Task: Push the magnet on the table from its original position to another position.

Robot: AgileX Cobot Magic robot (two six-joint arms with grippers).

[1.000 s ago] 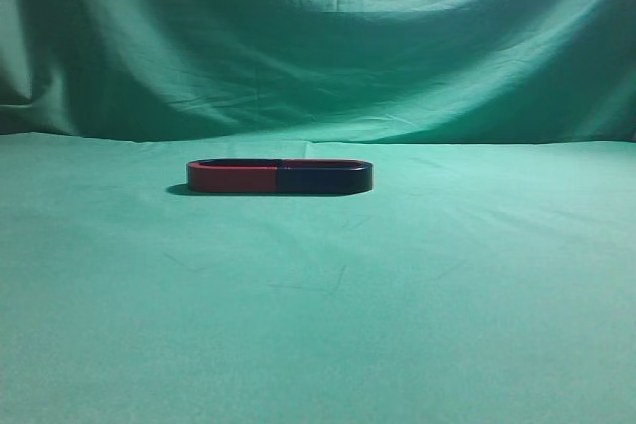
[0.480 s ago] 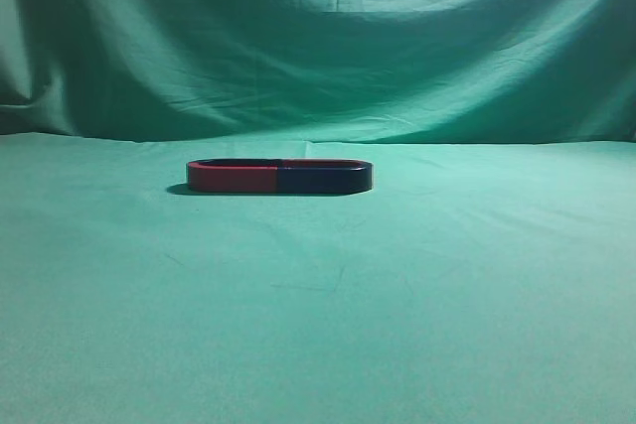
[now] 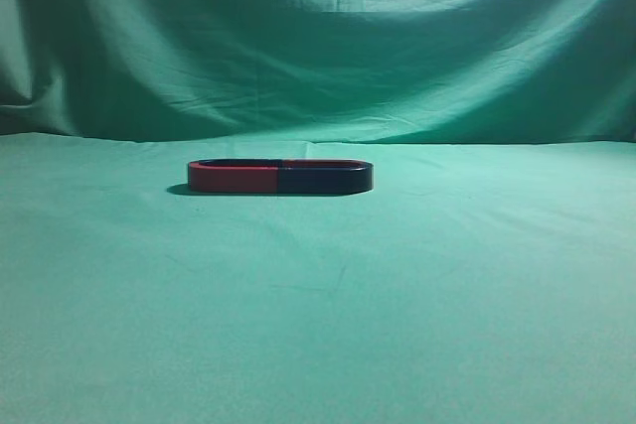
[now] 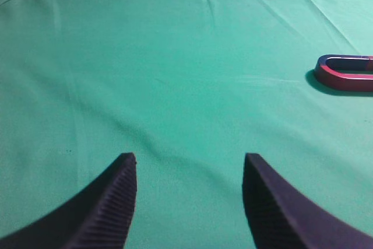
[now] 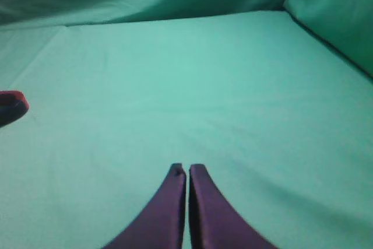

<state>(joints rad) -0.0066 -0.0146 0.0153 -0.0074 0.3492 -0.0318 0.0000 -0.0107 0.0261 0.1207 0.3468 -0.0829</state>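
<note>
The navy magnet (image 3: 325,180) lies flat on the green table (image 3: 328,325), its open end butted against an equal-sized red magnet (image 3: 233,179) on its left, so the two form one long oval. Its rounded end shows at the left edge of the right wrist view (image 5: 11,107). My right gripper (image 5: 187,168) is shut and empty, well to the right of the magnet. My left gripper (image 4: 189,158) is open and empty over bare cloth. The red magnet (image 4: 344,77) lies far to its right. Neither gripper shows in the exterior view.
A green cloth backdrop (image 3: 318,47) rises behind the table. In the right wrist view the cloth also rises as a wall (image 5: 338,10) on the right side. Wrinkled green cloth surrounds the magnets on all sides.
</note>
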